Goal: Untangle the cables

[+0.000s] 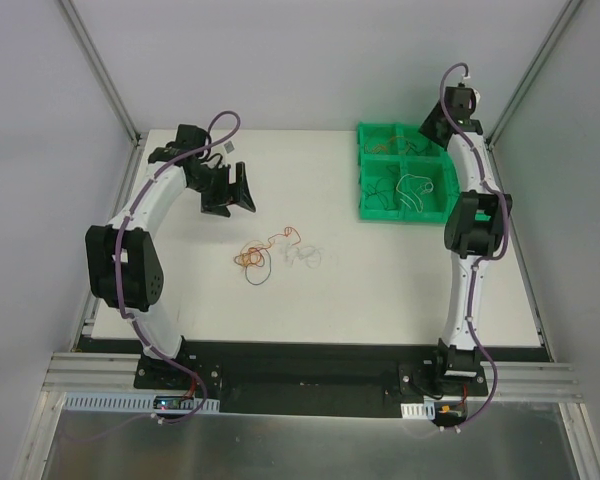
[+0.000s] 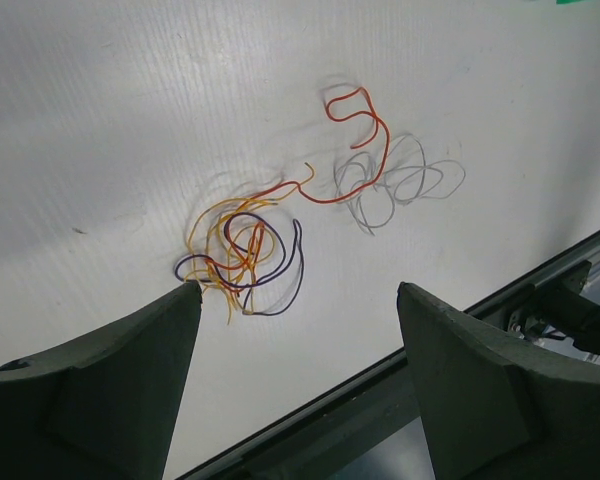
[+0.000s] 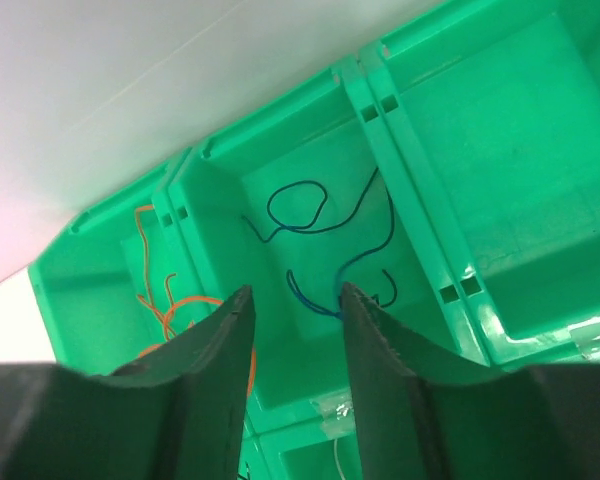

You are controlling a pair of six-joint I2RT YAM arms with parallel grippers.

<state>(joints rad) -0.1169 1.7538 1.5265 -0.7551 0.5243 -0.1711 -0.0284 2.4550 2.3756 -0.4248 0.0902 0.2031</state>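
On the left side of the white bench (image 1: 400,290), our left hand (image 1: 232,192) hangs above the surface, its two dark padded fingers (image 2: 110,380) spread wide and gripping nothing. Just to its right, near the middle of the bench, lie the loose cables (image 1: 253,262). We see a curly orange wire (image 2: 225,240) knotted through a dark purple wire loop (image 2: 292,262). A thin red wire (image 2: 358,140) runs from that knot out to a hooked end, where it overlaps a pale white wire (image 2: 400,185) lying in loose coils. Further right, towards the far corner, stands a green plastic bin (image 1: 364,185) with six compartments. Our right hand (image 3: 298,300) hovers over it, fingers only a narrow gap apart. Below them one compartment holds a thin blue wire (image 3: 298,205), and its left neighbour holds an orange strand (image 3: 165,295).
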